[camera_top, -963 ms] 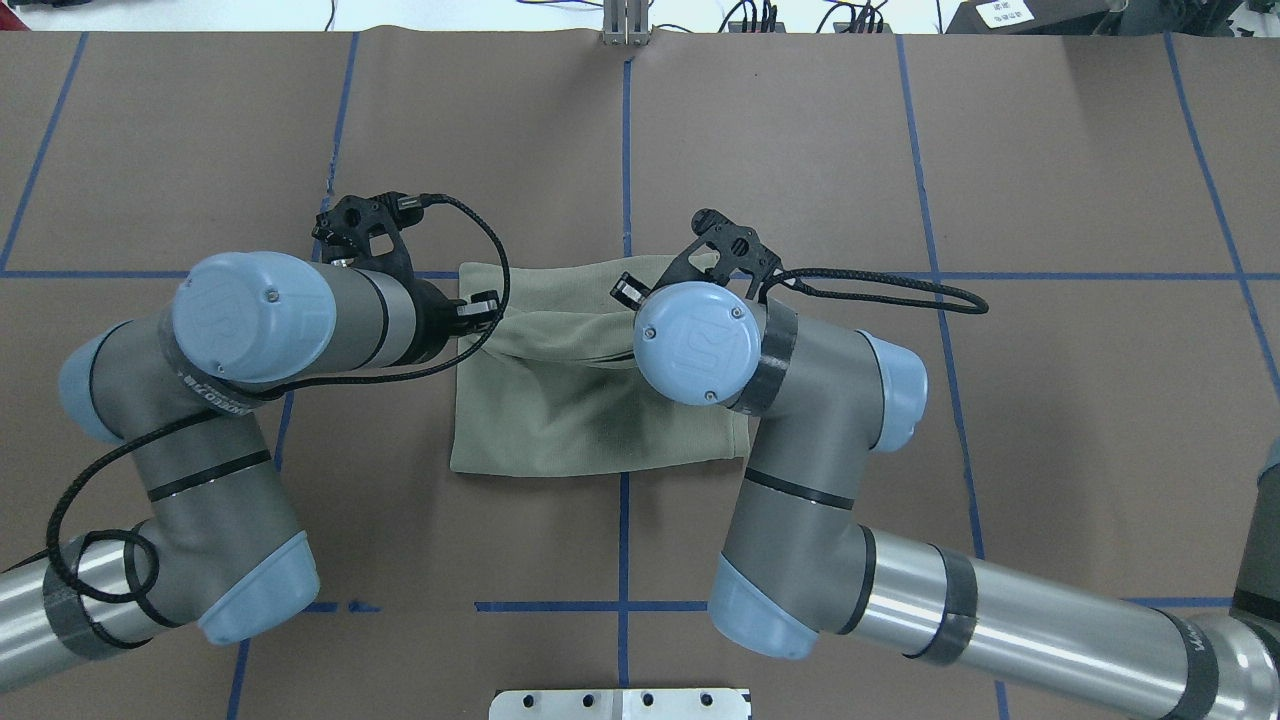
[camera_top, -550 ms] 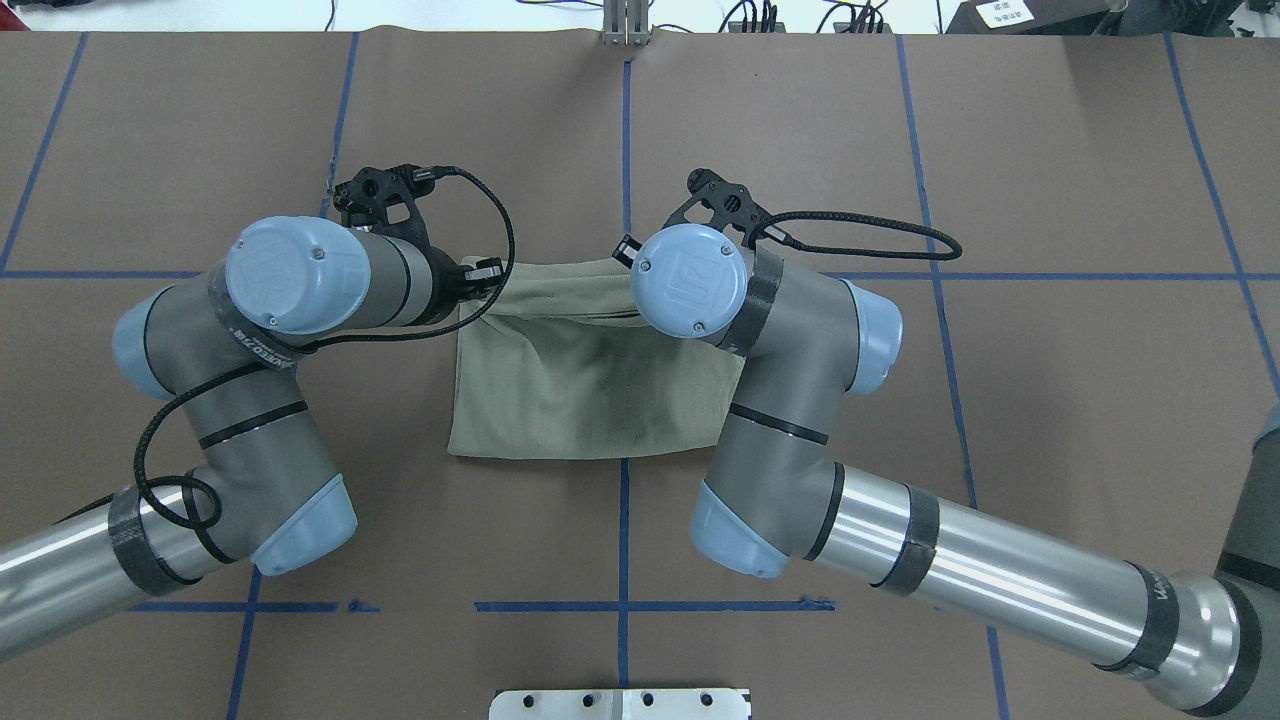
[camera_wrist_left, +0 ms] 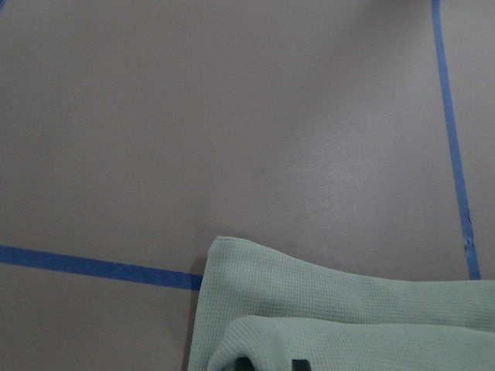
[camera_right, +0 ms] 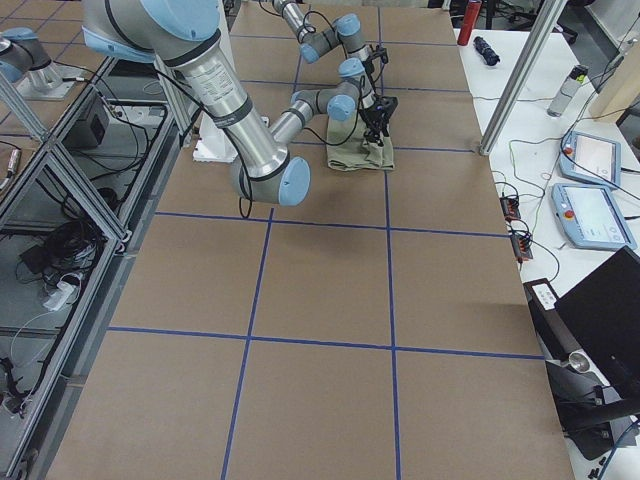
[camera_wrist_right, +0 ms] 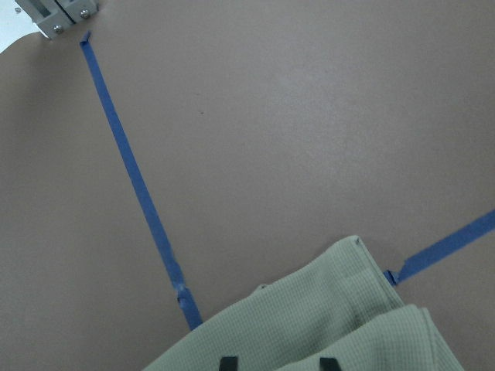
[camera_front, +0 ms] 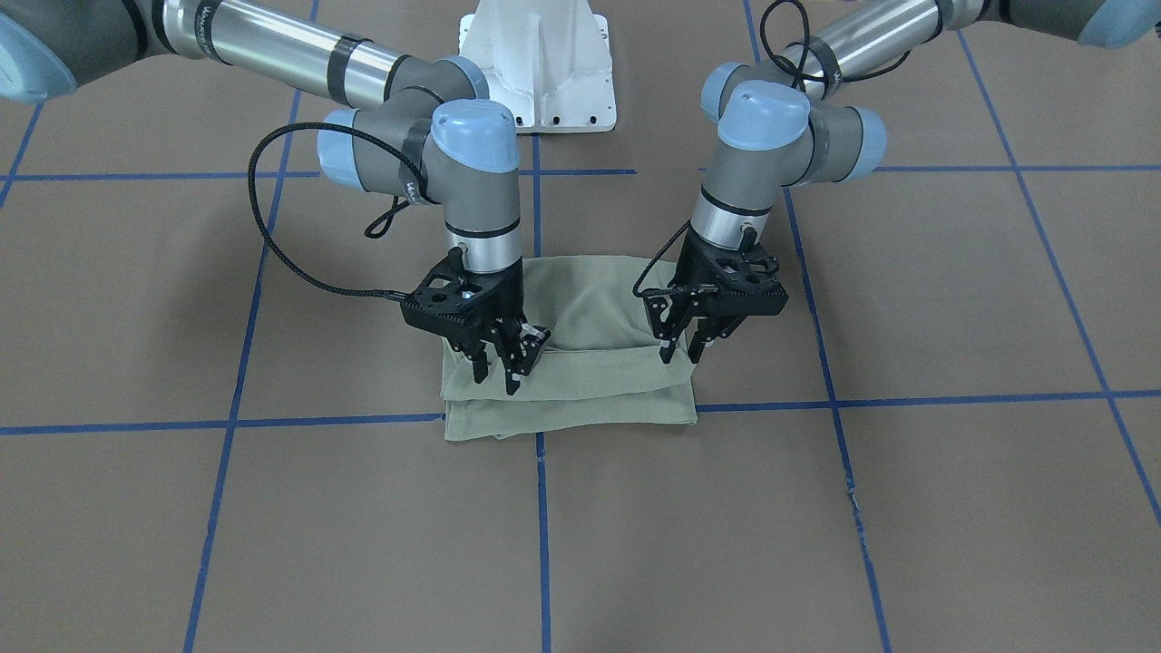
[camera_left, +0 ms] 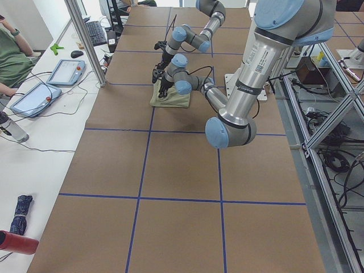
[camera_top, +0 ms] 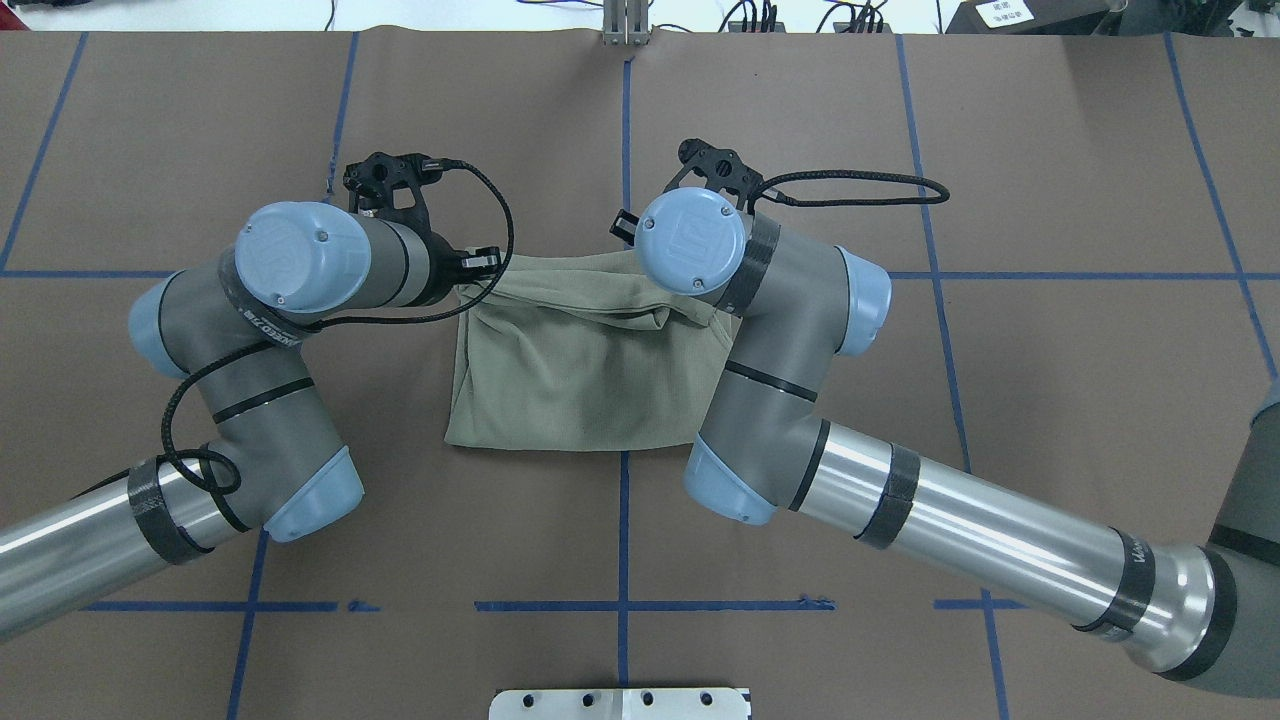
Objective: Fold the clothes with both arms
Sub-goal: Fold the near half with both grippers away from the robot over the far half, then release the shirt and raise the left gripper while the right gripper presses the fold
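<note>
**FOLD-OVER: RELEASED EDGE JUST SHORT OF THE FAR EDGE**

Left gripper [camera_front: 682, 352]: letting go of the left end of the upper layer of the cloth [camera_top: 580, 380]. In the overhead view the fabric peaks up toward it.

The cloth lies in the middle of the table [camera_top: 1050, 150] as a compact doubled rectangle. Its long axis runs side to side between the two grippers.

Right gripper [camera_front: 499, 374]: judged likewise to be letting go of the right end of the same layer, though its wrist hides the contact from above.

Both grippers hang low with fingers pointing down, level with each other, so neither arm is nearer.

Governing relation: in both wrist views the bottom layer's far edge lies just beyond the fingertips [camera_wrist_left: 244, 363], on the side away from the robot. The coming move is therefore judged to be a full release, both arms together.
</note>
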